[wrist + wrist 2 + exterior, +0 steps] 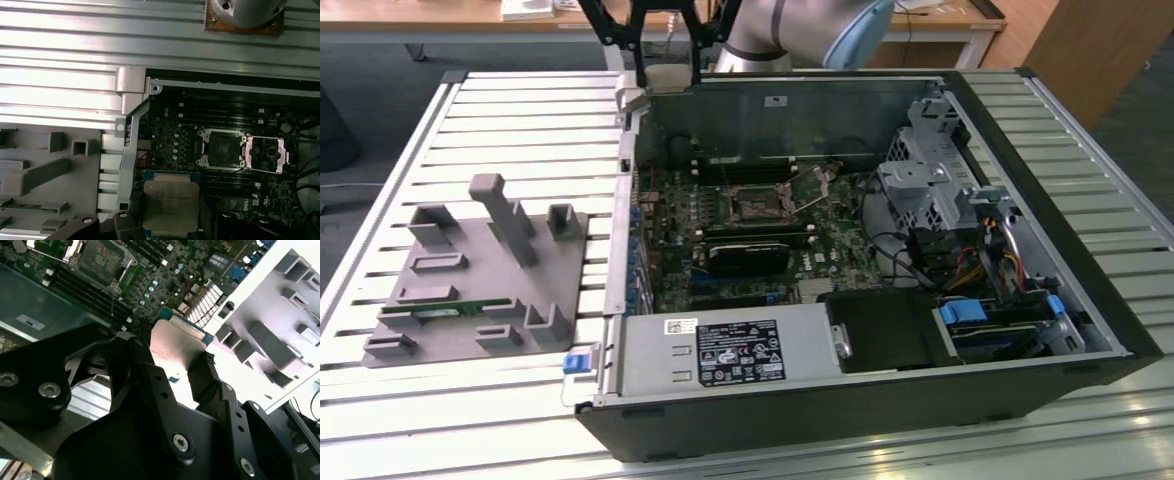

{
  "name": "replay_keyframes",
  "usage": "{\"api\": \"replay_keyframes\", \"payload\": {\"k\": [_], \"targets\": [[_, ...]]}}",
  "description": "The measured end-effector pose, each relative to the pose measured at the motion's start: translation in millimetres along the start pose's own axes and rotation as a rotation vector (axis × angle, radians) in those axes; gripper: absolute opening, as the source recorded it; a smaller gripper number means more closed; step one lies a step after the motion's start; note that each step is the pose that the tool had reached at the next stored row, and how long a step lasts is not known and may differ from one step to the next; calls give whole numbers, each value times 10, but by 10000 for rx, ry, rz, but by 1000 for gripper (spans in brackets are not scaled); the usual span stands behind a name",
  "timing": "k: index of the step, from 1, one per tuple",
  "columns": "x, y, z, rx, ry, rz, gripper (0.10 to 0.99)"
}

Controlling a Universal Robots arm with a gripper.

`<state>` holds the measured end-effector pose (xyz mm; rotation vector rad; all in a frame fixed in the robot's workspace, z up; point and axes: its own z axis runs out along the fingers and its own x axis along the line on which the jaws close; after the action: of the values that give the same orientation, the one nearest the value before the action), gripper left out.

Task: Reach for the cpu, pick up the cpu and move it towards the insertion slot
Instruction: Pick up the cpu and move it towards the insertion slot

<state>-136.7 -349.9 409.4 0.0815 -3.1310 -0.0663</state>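
The claw (187, 365) pinches the cpu (169, 204) by its edges — flat, silver face clear — carried above the open case, the insertion slot (223, 149) lying just ahead, frame lifted.

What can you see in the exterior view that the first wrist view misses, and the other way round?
The exterior view alone takes in the whole open computer case, its silver power box, the drive bays with blue tabs and the arm above the case's far edge. The first wrist view alone gives a close look at the cpu, silver top showing, held in the gripper. Both show the insertion slot, open and empty, and the grey holder tray beside the case.
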Motion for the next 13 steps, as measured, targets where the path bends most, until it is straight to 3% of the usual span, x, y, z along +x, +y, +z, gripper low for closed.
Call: {"api": "replay_keyframes", "payload": {"k": [13], "targets": [[-446, 66, 8, 0, -1, -1, 541]]}}
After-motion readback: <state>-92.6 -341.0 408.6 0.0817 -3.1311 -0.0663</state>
